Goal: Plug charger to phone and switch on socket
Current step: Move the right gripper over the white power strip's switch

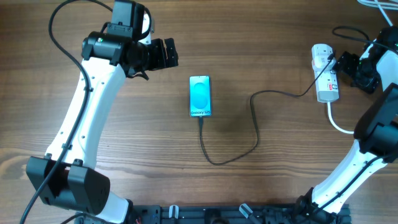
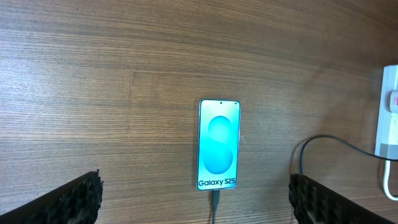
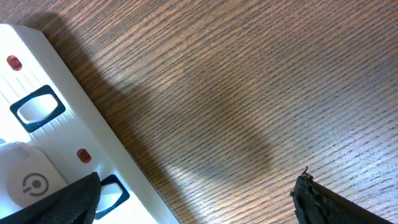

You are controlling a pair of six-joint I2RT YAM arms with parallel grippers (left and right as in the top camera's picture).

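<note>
The small flat phone with a bright cyan screen (image 1: 199,95) lies mid-table. The thin black charger cable (image 1: 255,121) joins its near end and loops right to the white oblong power strip (image 1: 324,73). The left gripper (image 1: 169,53), just left of the phone, is spread wide and empty. The right gripper (image 1: 346,66) is also spread, with one finger over the strip.

Left wrist view: socket (image 2: 390,124) clipped by right edge, charger (image 2: 214,204) runs off bottom edge below phone (image 2: 218,144). Right wrist view: socket (image 3: 62,130) cut at left and bottom edges; right gripper (image 3: 198,183) finger (image 3: 59,205) partly covers one rocker switch (image 3: 115,193). Overhead: switch positions too small to read.
</note>
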